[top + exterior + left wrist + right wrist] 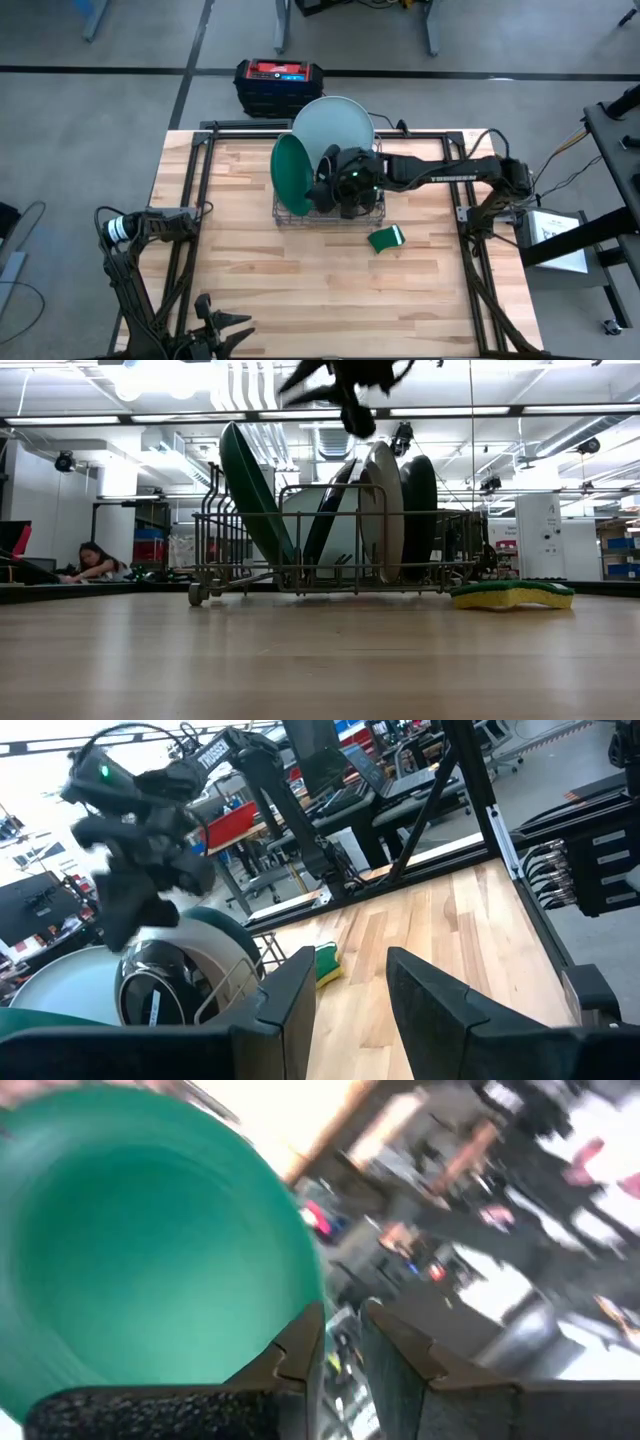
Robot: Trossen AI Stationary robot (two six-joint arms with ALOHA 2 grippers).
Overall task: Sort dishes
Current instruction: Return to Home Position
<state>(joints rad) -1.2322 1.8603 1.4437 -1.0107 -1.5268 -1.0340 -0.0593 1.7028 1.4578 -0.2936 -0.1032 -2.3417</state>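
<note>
A grey wire rack (330,210) stands mid-table with several plates on edge in its slots. A bright green plate (292,175) leans at its left end (255,490). A large pale blue-white plate (335,120) leans at the far side. Darker plates (420,500) and a thin white plate (385,510) stand toward the right. My right gripper (335,185) hovers just above the plates' top edges (355,415), its fingers a little apart (340,1345) and empty, the green plate (150,1250) beside it. My left gripper (350,990) waits open near the table's near-left corner (222,325).
A green and yellow sponge (386,238) lies on the table just near-right of the rack (512,594). A black and red box (280,82) sits beyond the table's far edge. Bare wood lies left of and nearer than the rack.
</note>
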